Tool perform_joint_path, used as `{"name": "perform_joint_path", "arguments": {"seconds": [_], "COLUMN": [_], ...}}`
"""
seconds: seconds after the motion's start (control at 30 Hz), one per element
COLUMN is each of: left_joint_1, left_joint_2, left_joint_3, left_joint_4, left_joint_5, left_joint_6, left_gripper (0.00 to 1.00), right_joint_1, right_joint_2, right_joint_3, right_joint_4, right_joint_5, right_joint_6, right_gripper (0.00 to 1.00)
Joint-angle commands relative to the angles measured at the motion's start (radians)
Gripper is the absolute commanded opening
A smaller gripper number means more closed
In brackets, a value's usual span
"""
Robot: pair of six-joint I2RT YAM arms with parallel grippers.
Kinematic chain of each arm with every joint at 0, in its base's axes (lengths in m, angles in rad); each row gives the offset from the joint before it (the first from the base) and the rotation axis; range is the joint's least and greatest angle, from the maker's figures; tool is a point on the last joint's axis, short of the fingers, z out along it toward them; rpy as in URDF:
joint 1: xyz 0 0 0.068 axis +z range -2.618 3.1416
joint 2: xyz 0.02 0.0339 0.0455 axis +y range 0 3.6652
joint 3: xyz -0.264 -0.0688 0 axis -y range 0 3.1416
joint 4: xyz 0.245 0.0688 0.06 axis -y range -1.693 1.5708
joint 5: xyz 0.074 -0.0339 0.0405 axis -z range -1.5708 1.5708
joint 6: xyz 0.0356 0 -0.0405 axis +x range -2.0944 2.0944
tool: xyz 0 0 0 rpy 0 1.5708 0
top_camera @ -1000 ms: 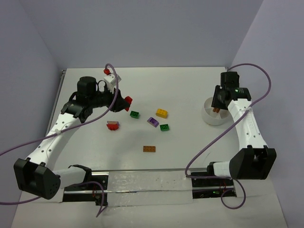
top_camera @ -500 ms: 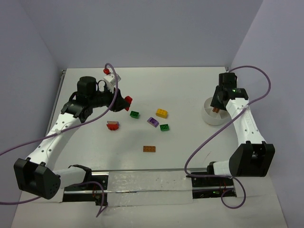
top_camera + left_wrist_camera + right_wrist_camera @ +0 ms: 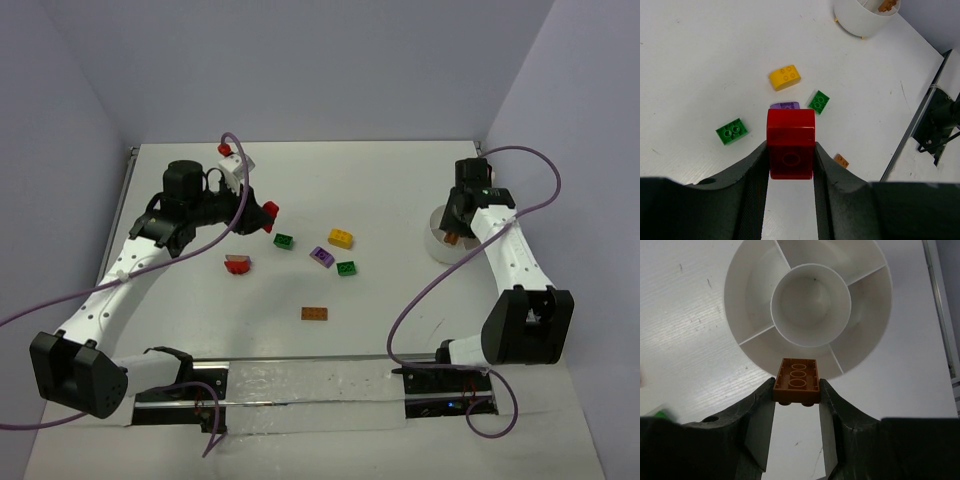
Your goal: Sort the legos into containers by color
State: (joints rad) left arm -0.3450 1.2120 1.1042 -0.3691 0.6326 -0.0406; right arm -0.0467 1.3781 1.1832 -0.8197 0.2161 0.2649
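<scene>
From above I see the table (image 3: 380, 180) with the white cup (image 3: 437, 248) at its right side, but the right gripper (image 3: 453, 232) covers the inside of it. The right wrist camera shows the inside: a round centre and wedges around it, all bare. There the fingers (image 3: 757, 420) are clamped on an orange-brown brick (image 3: 796, 380), above the rim of the nearest wedge. The left gripper (image 3: 790, 150) grips a red brick (image 3: 790, 132), which hides part of the purple brick (image 3: 785, 105) in that view. Loose on the table lie the yellow brick (image 3: 340, 238), a green brick (image 3: 284, 241), another green brick (image 3: 346, 268) and a second orange-brown brick (image 3: 315, 313). A second red brick (image 3: 238, 264) appears only from above.
</scene>
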Motion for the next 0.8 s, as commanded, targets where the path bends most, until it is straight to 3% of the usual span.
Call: {"name": "perform_joint_path", "arguments": {"seconds": [0.0, 0.27, 0.47, 0.63, 0.77], "left_joint_1": [-0.003, -0.003, -0.003, -0.003, -0.014], "left_joint_2": [0.005, 0.006, 0.003, -0.005, 0.004], "left_joint_3": [0.046, 0.043, 0.040, 0.029, 0.019], "left_joint_4": [0.046, 0.046, 0.048, 0.047, 0.042], "left_joint_5": [0.004, 0.009, 0.030, 0.177, 0.366], "left_joint_6": [-0.004, -0.002, 0.004, 0.030, 0.082], "left_gripper": [0.00, 0.00, 0.00, 0.00, 0.00], "right_joint_1": [-0.006, -0.008, -0.010, -0.005, 0.024], "right_joint_2": [0.012, 0.015, -0.008, -0.141, -0.195], "right_joint_3": [-0.015, -0.016, 0.019, 0.087, 0.165], "right_joint_4": [0.050, 0.053, 0.012, 0.000, -0.020], "right_joint_5": [0.026, 0.013, -0.033, -0.272, -0.648], "right_joint_6": [0.005, -0.001, -0.028, -0.171, -0.303], "right_gripper": [0.31, 0.62, 0.73, 0.73, 0.78]}}
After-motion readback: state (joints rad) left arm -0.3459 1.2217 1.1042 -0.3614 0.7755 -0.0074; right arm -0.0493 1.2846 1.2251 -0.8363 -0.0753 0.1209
